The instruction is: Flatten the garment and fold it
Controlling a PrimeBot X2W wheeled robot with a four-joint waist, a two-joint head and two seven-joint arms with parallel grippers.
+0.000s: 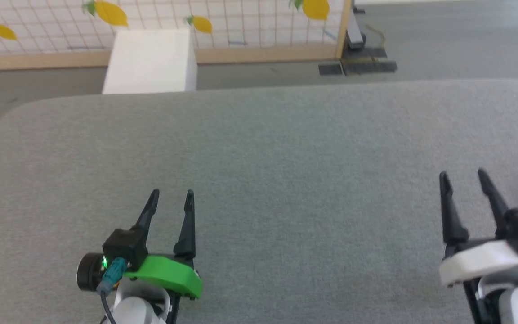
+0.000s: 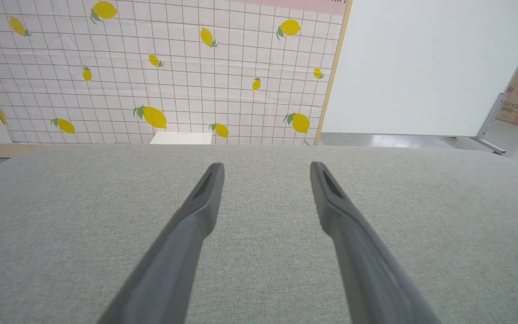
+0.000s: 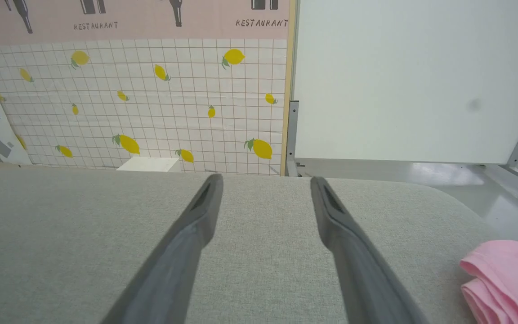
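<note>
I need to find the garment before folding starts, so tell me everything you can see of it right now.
The garment is pink, soft-looking cloth, bunched in rounded layered folds, not spread flat. It lies on the grey fabric surface, off to the right of the open right gripper, apart from it. The frame edge cuts it off.

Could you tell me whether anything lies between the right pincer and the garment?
Nothing visible does: only bare grey fabric surface separates the open right pincer from the bunched light pink cloth garment.
</note>
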